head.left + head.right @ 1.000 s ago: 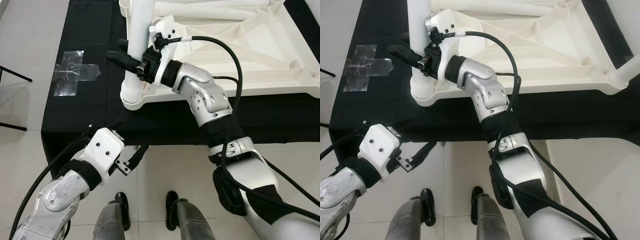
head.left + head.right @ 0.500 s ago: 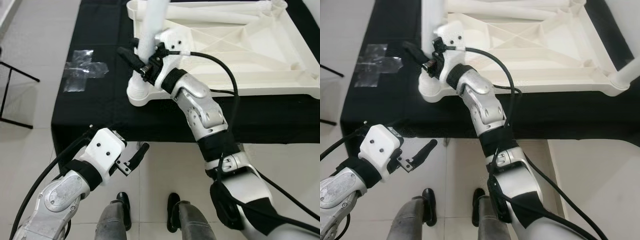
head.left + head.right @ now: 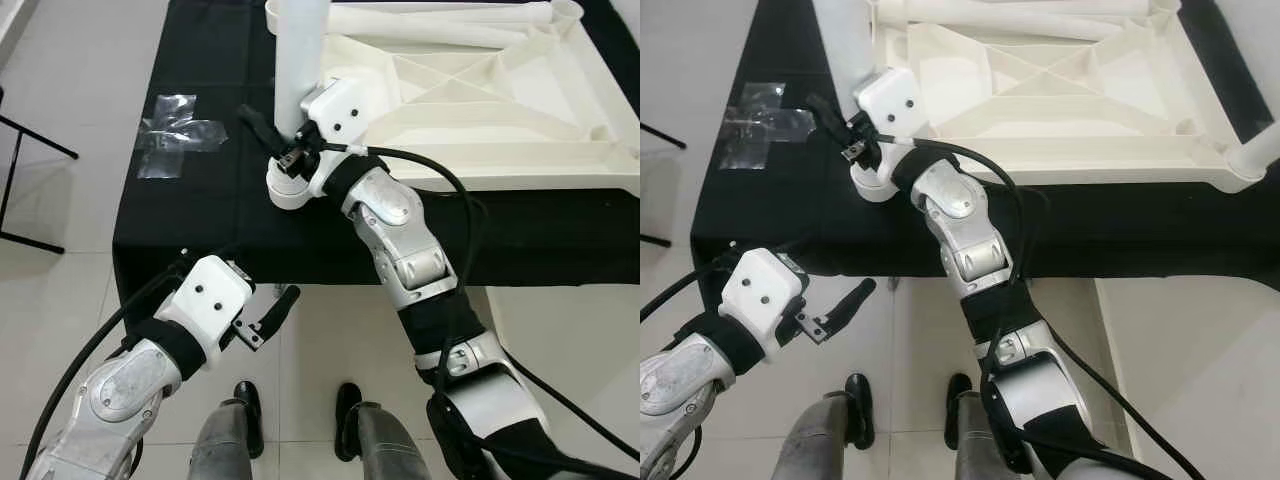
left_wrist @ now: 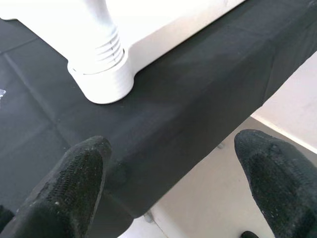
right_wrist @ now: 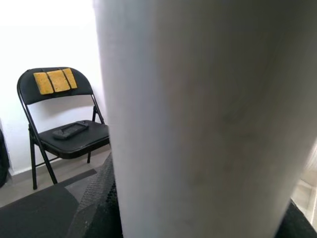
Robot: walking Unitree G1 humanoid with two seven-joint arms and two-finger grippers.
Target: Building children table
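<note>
My right claw (image 3: 275,150) is closed around the white table leg (image 3: 300,55), which stands up in the near left corner socket (image 3: 290,190) of the upside-down white tabletop (image 3: 480,110). The tabletop lies on the black-covered table (image 3: 200,215). My left claw (image 3: 268,318) hangs open, low by the table's near edge.
</note>
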